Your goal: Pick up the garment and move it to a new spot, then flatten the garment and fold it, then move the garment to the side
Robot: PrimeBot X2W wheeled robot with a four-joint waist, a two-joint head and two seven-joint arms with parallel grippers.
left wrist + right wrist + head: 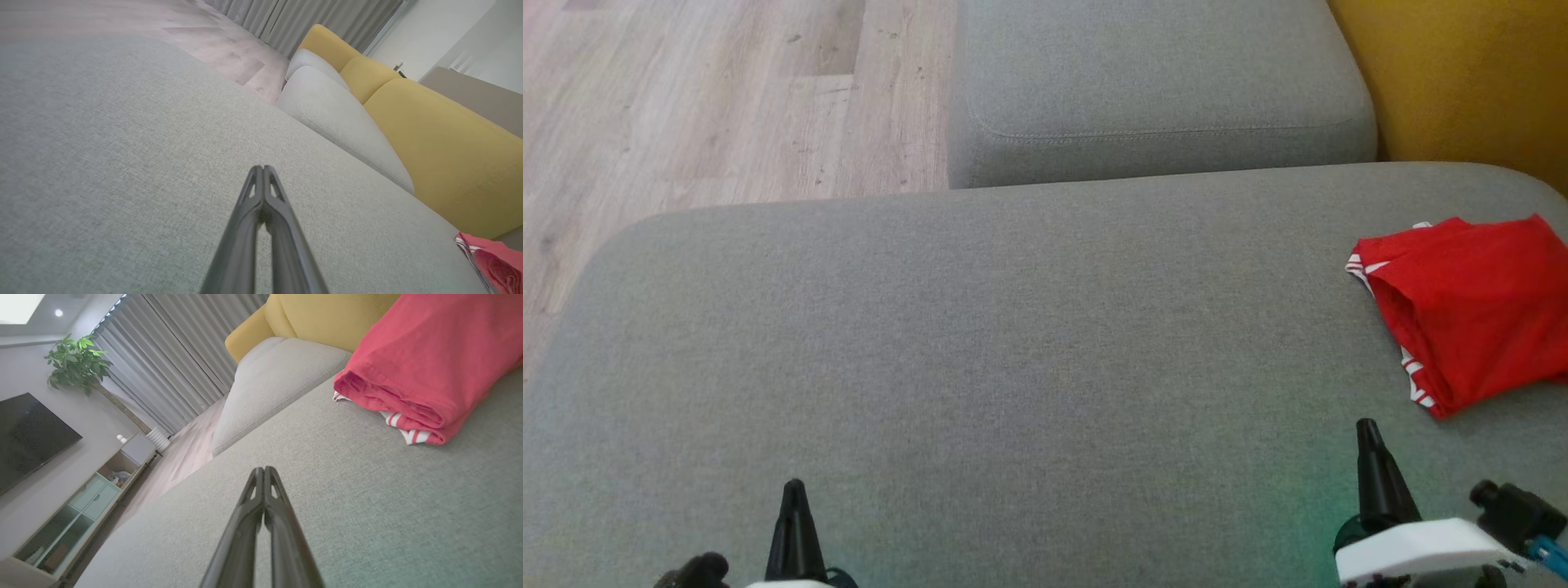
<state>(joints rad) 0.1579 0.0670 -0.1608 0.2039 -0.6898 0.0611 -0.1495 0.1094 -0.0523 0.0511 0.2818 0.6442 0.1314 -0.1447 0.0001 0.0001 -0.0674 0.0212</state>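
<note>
Grey woven fabric covers the broad, flat sofa seat (980,343), which spreads across the head view from side to side. Past its far left corner lies a pale wood-plank floor (686,98). A mustard-yellow padded backrest (1462,73) rises at the far right. Against the seat's far edge sits a second, smaller grey upholstered cushion (1160,82) with a stitched seam.

In the right wrist view, long grey pleated curtains (175,363) hang at the end of the room. A low pale cabinet (81,506) with open shelves stands along the wall, a dark flat television screen (28,437) above it and a leafy green plant (75,361) beside the curtains.

The folded red cloth garment (1470,310) lies at the right end of the seat, cut off by the picture edge. Red-and-white striped trim peeps out along its left and near sides.

The right end effector (1366,426) points up over the seat near the garment's near corner but apart from it, its two dark fingers pressed together on nothing. The left end effector (794,487), well apart from the garment, is likewise closed and empty.
</note>
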